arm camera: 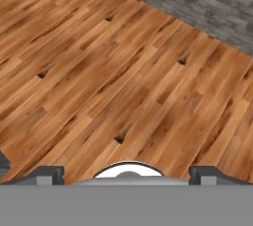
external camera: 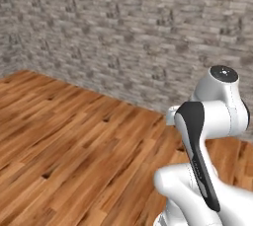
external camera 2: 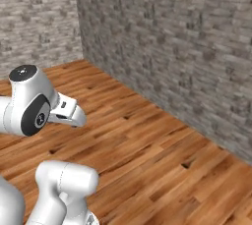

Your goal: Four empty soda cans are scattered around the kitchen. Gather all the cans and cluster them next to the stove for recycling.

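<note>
four cans likely sit elsewhere, past this wood floor (arm camera: 123, 72) and brick wall (external camera: 123, 32); gripper (arm camera: 127, 173) wide open, empty; thin, light, slippery cans probably want a gentle mid-body grip

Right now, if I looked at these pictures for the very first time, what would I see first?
First you'd spot the big white robot arm with its dark joints, folded up at the front of both base views. All around it is a shiny wooden plank floor, and behind that stands a grey stone-brick wall that bends at a corner. In the hand view, the open gripper points down at bare floorboards.
</note>
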Robot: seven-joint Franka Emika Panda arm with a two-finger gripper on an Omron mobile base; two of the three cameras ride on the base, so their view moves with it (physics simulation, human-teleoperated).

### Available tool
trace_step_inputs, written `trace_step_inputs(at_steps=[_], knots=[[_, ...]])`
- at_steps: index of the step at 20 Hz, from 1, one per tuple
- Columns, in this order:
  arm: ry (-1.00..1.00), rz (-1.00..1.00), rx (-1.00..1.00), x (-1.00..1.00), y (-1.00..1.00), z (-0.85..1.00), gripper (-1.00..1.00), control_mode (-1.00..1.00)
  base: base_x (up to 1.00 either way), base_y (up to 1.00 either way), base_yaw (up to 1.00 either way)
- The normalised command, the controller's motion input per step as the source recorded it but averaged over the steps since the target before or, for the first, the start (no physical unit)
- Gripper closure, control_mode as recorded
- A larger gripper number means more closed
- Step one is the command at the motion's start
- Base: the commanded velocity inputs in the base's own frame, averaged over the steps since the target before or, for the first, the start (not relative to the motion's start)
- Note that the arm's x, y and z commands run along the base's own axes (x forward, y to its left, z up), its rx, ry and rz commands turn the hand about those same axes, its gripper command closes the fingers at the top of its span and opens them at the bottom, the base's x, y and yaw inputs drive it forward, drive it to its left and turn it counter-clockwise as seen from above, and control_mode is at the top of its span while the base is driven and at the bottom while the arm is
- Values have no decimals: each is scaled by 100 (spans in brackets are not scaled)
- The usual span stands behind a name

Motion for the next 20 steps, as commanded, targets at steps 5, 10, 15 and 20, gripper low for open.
trace_step_inputs(at_steps=[5,10,15,20], knots=[[0,0,0,0,0,0,-100,100,72,6,22],[0,0,0,0,0,0,-100,100,100,6,8],[0,0,0,0,0,0,-100,100,100,0,7],[0,0,0,0,0,0,-100,100,78,0,33]])
